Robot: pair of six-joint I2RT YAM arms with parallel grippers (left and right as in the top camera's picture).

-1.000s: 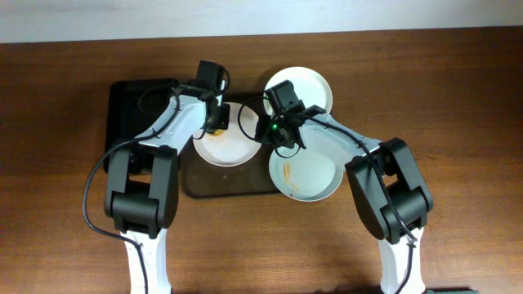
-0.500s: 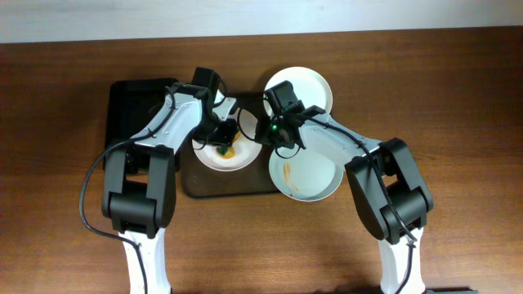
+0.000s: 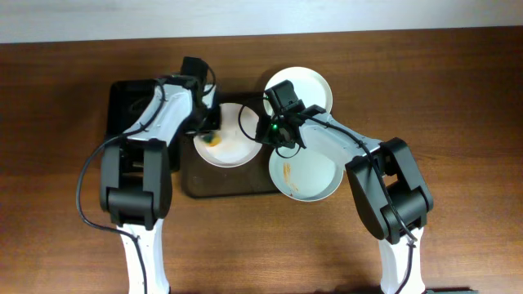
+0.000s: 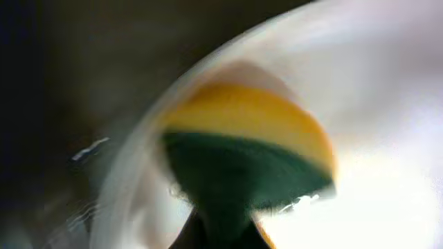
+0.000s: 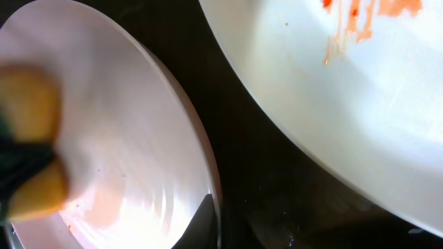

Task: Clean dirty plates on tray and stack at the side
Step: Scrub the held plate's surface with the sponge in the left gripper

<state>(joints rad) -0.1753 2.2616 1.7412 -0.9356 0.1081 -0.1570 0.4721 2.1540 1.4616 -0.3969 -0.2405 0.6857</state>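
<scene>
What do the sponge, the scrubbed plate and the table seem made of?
Sponge: likely foam, yellow with a green scouring layer, matte.
Plate: glossy white, ceramic or melamine; bright highlights.
Table: wood or wood-look laminate, grain visible.

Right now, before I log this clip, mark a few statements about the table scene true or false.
1. A yellow-and-green sponge rests on a white plate on the brown tray. True.
2. The pale plate by the right arm carries orange streaks. True.
3. All three plates sit in one stack. False: they are spread out, with the third plate at the back.
4. The sponge lies on the bare wooden table. False: it is on the white plate.
</scene>
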